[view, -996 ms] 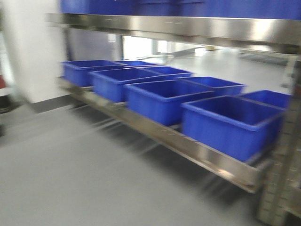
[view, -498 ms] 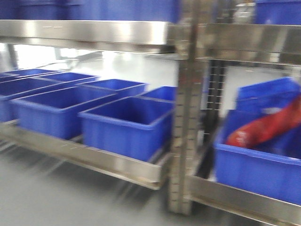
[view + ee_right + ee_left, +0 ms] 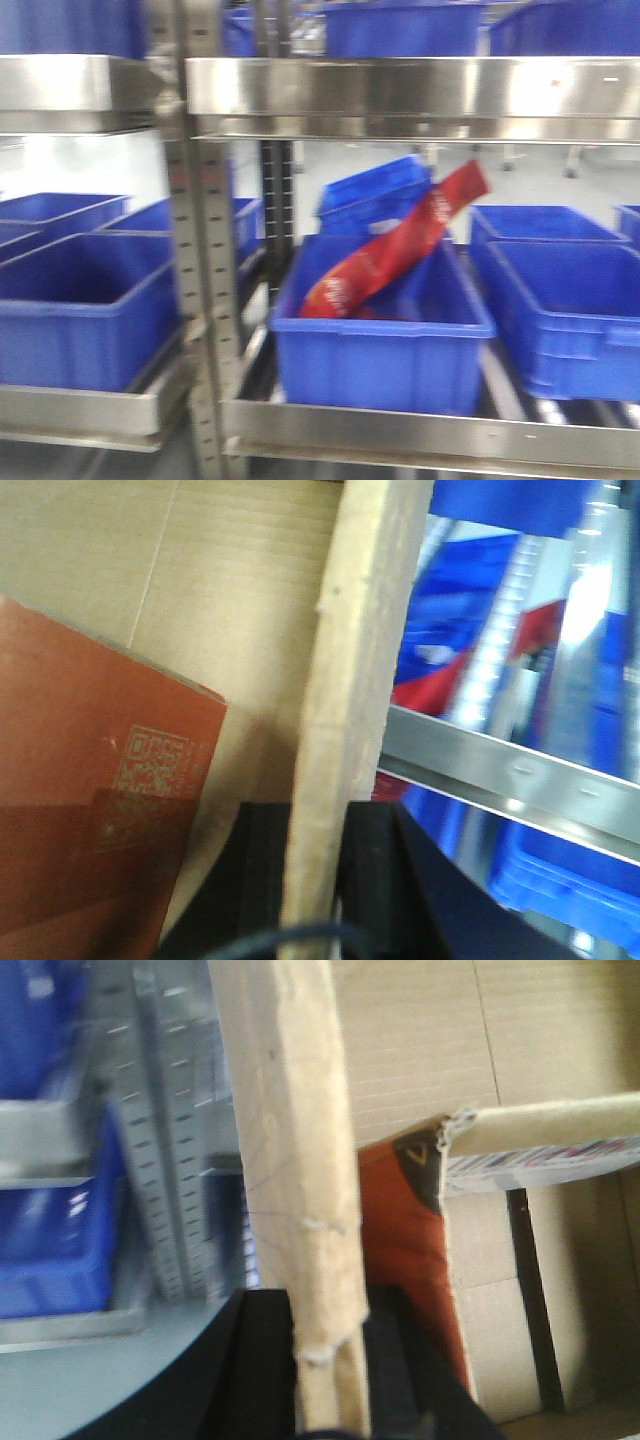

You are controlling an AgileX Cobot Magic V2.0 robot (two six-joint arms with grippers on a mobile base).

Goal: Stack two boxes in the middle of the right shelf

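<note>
As the left claw (image 3: pixel 325 1360) and the right claw (image 3: pixel 315 865) each clench an upright wall of the tan cardboard box (image 3: pixel 290 1110), a red printed box (image 3: pixel 90 810) lies inside it. On the steel rack (image 3: pixel 400 90), a blue bin (image 3: pixel 375 345) holds a slanting red packet (image 3: pixel 395 255); other blue bins (image 3: pixel 570 300) stand left and right of that bin.

Left gripper (image 3: pixel 325 1355): matte black fingers (image 3: pixel 262 1360), bottom centre of left wrist view; dark rounded housing spreading to lower left. Right gripper (image 3: pixel 318 865): black fingers (image 3: pixel 262 870), faintly ribbed, bottom centre; thin dark cable (image 3: pixel 300 935) arcing along bottom edge.
</note>
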